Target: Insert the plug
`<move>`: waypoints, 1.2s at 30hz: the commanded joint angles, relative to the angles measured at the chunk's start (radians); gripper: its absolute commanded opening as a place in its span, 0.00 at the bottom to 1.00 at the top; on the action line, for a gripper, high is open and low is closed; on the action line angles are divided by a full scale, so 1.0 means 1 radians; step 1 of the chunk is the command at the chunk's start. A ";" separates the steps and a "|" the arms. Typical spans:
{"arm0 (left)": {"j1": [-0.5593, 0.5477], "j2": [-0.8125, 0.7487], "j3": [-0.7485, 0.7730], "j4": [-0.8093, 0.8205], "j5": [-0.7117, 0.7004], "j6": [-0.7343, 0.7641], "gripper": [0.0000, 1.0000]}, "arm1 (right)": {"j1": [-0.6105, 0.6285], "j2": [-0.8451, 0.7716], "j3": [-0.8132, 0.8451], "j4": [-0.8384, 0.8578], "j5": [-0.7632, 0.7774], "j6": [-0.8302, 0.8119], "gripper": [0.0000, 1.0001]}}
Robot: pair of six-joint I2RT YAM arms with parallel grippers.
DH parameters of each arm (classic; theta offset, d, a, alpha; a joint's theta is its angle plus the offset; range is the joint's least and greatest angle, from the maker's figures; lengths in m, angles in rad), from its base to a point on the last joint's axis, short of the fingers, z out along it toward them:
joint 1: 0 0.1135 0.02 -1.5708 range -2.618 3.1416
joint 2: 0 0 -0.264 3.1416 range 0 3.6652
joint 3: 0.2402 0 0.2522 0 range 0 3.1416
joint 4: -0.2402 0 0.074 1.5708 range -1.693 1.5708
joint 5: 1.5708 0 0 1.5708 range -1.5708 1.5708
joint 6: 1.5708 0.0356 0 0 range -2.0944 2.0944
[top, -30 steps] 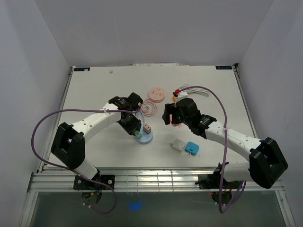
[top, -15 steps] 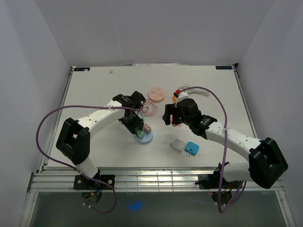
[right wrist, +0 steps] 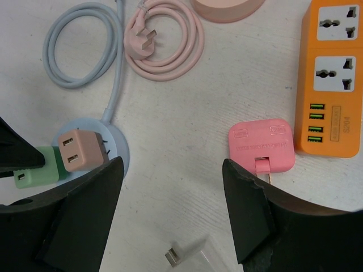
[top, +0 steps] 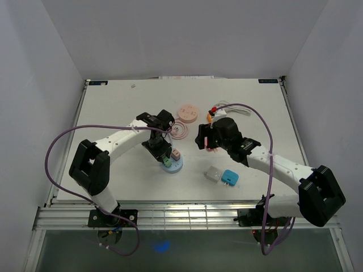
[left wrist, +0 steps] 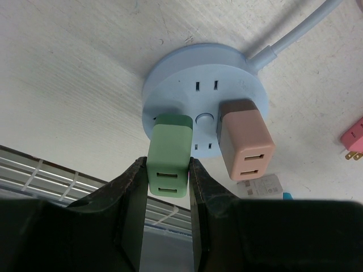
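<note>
Since a second ago the left arm has swung its elbow inward and carried the left gripper [left wrist: 168, 184] a little nearer the front of the round blue hub [left wrist: 187, 68]. The right arm has barely stirred.

The left gripper is clamped narrowly on the green plug [left wrist: 171, 141], with a finger pressed flat against each side. The plug's far end meets the hub's face at the left-hand outlet, just beside the centre button. A brown plug [left wrist: 245, 141] sits in the neighbouring outlet to the right. No prongs of the green plug show, so the wrist view does not settle whether it is fully home or only resting at the slots.

The right gripper [right wrist: 171, 164] hangs wide and holds nothing. It hovers over bare table between the hub and a pink adapter [right wrist: 262, 144], which lies against an orange power strip [right wrist: 333, 79].

The step in hand looks like the insertion itself — the final push. The next move likely calls for a straight press along the plug's axis, keeping it square to the face. Any tilt could jam the prongs or skid the unsecured hub across the table — the free right gripper might brace it.
</note>
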 commanded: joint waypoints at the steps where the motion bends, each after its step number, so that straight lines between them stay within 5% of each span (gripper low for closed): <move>1: 0.005 0.024 0.024 -0.029 -0.009 -0.004 0.00 | -0.008 -0.030 -0.009 0.041 0.002 0.002 0.76; 36: -0.078 0.227 0.098 -0.145 -0.132 -0.087 0.00 | -0.030 -0.090 -0.076 0.083 -0.001 -0.007 0.75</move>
